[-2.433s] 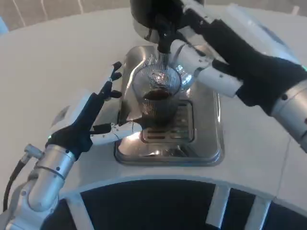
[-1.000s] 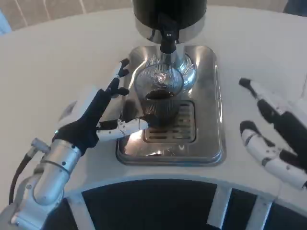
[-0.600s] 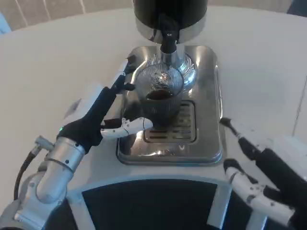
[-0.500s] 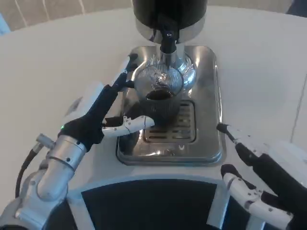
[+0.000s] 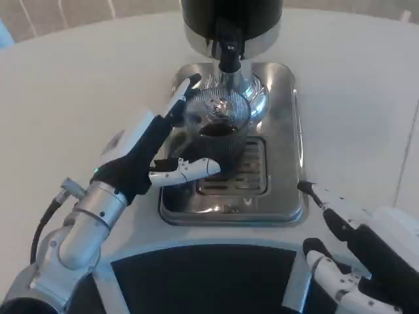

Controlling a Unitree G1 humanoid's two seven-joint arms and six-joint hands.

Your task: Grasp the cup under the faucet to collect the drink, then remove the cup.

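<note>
At the left side of the cup [image 5: 215,134], the left hand [image 5: 154,154] is spread around the glass: upper fingers [image 5: 182,99] reach along the far left of the rim, and the thumb [image 5: 190,170] lies across the near side of the base. Contact with the cup wall looks likely at the thumb, but a firm hold cannot be confirmed; the fingers remain apart. The silver left forearm [image 5: 82,226] runs down to the lower left corner.

The cup is clear, ribbed glass with dark drink in its lower part. It stands upright on the slotted grate [image 5: 242,173] of the steel drip tray [image 5: 288,131], directly under the black faucet [image 5: 228,52]. The faucet hangs from the dark dispenser body [image 5: 229,16] at the top edge, with its chrome base just behind the cup. Overhead room above the rim is limited by the faucet spout; the near side of the tray, toward the robot, is open grate.

The right hand [image 5: 357,252] is at the lower right, well apart from the cup and just beyond the tray's near right corner. Its fingers are spread and hold nothing.

The tray sits on the white bench [image 5: 78,85], with bare surface on both sides. A dark curved cut-out [image 5: 196,278] bounds the bench on the near edge. A seam in the bench runs along the right side. No readable labels or writing can be made out on the dispenser or tray.
</note>
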